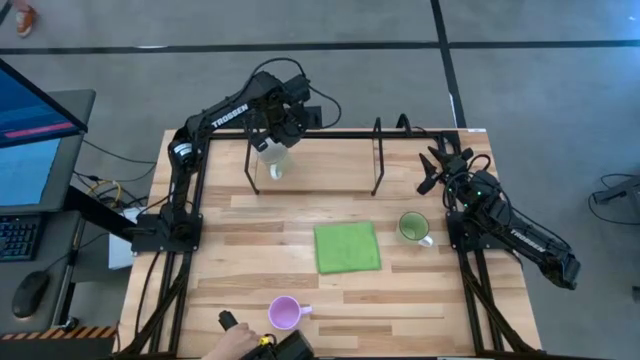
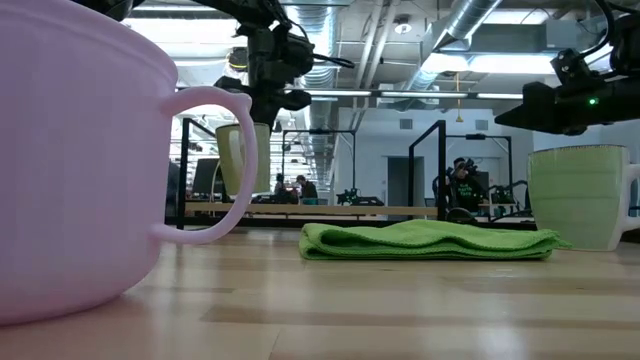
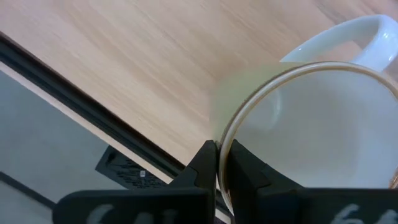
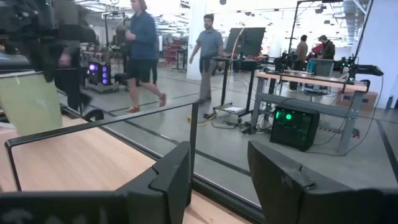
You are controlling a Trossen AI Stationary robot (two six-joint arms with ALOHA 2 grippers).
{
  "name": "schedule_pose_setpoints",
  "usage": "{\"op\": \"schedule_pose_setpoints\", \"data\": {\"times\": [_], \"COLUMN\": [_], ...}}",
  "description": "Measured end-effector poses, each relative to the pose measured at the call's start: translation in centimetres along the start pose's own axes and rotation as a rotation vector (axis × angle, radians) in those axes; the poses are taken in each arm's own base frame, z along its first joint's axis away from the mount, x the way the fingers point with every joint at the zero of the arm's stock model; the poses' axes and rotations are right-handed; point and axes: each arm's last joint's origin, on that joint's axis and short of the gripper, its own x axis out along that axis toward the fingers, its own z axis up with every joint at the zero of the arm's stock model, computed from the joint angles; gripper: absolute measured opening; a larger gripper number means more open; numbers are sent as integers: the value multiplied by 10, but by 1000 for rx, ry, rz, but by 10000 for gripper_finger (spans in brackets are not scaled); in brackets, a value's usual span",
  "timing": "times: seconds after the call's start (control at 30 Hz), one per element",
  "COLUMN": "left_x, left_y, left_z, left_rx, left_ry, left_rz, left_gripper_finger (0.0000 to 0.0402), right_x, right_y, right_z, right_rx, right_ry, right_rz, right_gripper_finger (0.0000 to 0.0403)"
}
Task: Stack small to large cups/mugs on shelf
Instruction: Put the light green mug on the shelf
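White mug (image 1: 272,160): held above the shelf's left part, near the back edge of the table; handle points toward the table's front in the high view. In the low view it hangs clear of the board, its base above the wood.
Left gripper (image 1: 268,143): fingers (image 3: 205,168) pinched on the white mug's rim, one inside and one outside the wall, as the left wrist view shows.
Shelf (image 1: 330,165): light board along the back of the table, black wire uprights at left and middle-right, a thin rail along the rear.
Green mug (image 1: 412,227): upright on the table, right of the green cloth, handle toward the front right; just left of the right arm's base.
Pink mug (image 1: 285,313): upright near the front edge, handle to the right; fills the low view's left side.
Green cloth (image 1: 347,246): folded flat at table centre, between the shelf and the pink mug.
Right gripper (image 1: 434,165): fingers spread apart, holding nothing, hovering at the shelf's right end, well apart from the green mug.
Person's hand (image 1: 237,343): at the table's front edge, left of the pink mug.
Room: people walking and standing beyond the table in the right wrist view.
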Motion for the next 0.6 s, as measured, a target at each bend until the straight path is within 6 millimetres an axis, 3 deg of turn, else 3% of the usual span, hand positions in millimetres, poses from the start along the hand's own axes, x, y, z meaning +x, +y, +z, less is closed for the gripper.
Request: {"op": "schedule_pose_setpoints", "data": {"times": [0.2,0.6], "left_x": [20,24], "left_y": [8,11], "left_z": [-4,-4], "left_rx": [-11,-11], "left_ry": [46,44], "left_rz": [-48,-44], "left_gripper_finger": [2,20], "right_x": [0,0], "right_y": [0,0], "right_z": [0,0], "right_rx": [0,-8], "right_ry": [0,0], "right_rz": [0,-1], "right_gripper_finger": [184,184]}}
